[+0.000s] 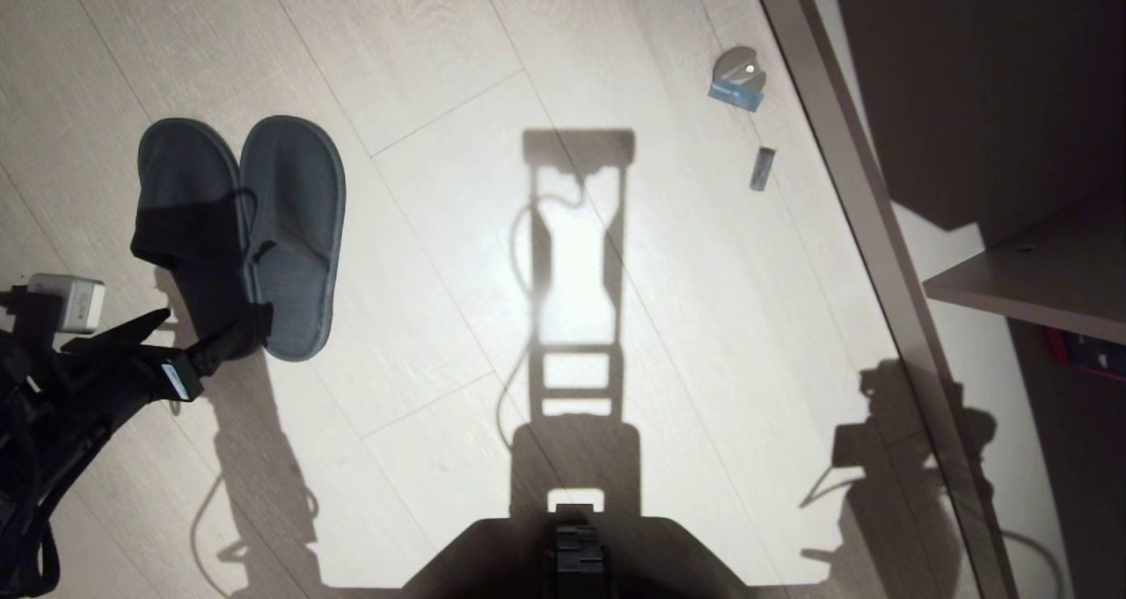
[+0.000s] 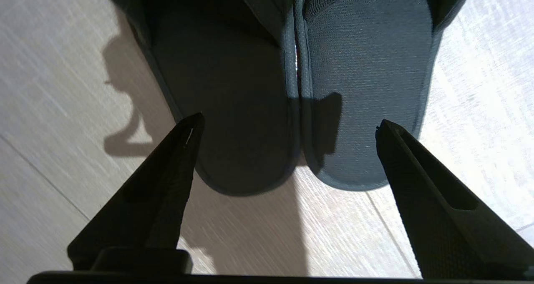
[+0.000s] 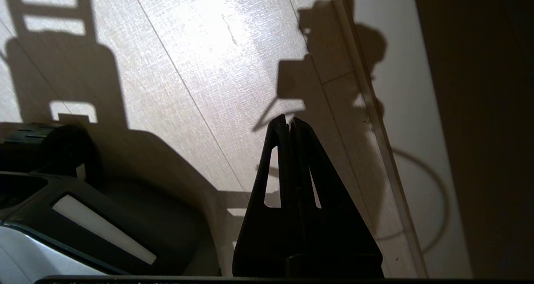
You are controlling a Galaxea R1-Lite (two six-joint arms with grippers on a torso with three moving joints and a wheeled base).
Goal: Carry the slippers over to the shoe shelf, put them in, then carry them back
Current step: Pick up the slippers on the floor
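Note:
The slippers (image 1: 242, 221), a dark grey pair, lie side by side on the pale wood floor at the left, toes pointing away from me. My left gripper (image 1: 204, 328) is at their heel ends, low over the floor and open. In the left wrist view its two black fingertips (image 2: 190, 129) stand wide apart, one at each outer edge of the slippers (image 2: 363, 75), and grip nothing. My right gripper (image 3: 289, 121) is shut and empty, parked over the floor by my base. The shoe shelf (image 1: 976, 361) is at the right, a taupe unit with a pale base board.
A round silver disc with a blue label (image 1: 739, 76) and a small grey piece (image 1: 762, 168) lie on the floor near the unit's taupe front edge (image 1: 844, 168). My base (image 1: 576, 546) is at the near edge. A board (image 1: 1038, 273) juts out of the unit.

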